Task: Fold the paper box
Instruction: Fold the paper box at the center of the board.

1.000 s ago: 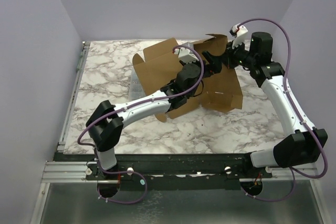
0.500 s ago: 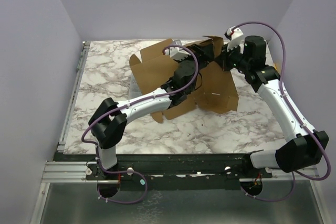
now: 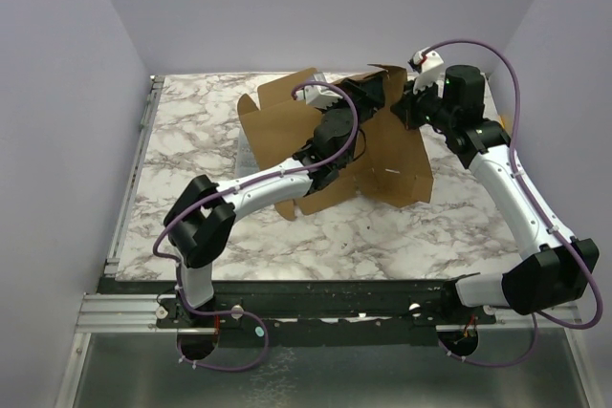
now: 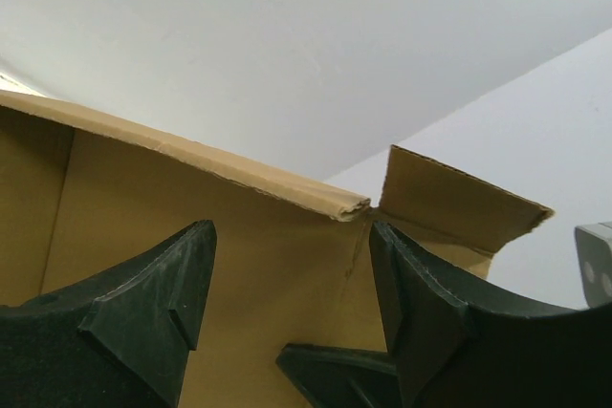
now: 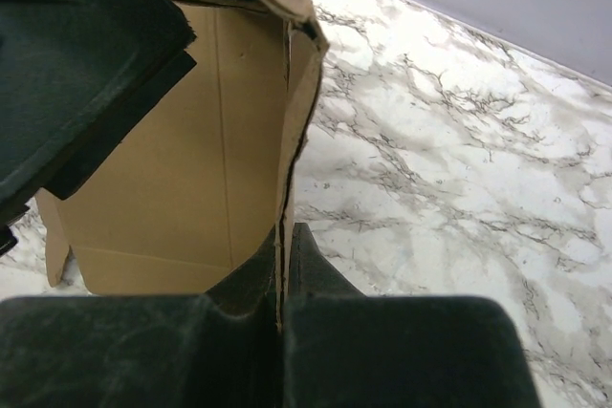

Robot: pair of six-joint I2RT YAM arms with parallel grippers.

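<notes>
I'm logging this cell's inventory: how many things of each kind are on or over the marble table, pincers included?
paper box: 1
pincers: 2, the left pincer and the right pincer
Total: 3

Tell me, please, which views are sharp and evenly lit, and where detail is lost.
Top external: even light, sharp, only faint shadows by the paper box. Left wrist: box edge crisp, left gripper dark, little detail. Right wrist: right gripper close, blurred and black; marble table in focus.

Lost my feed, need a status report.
Right gripper shut on box flap. Left gripper open at box wall. Box partly folded. No obstruction seen.
</notes>
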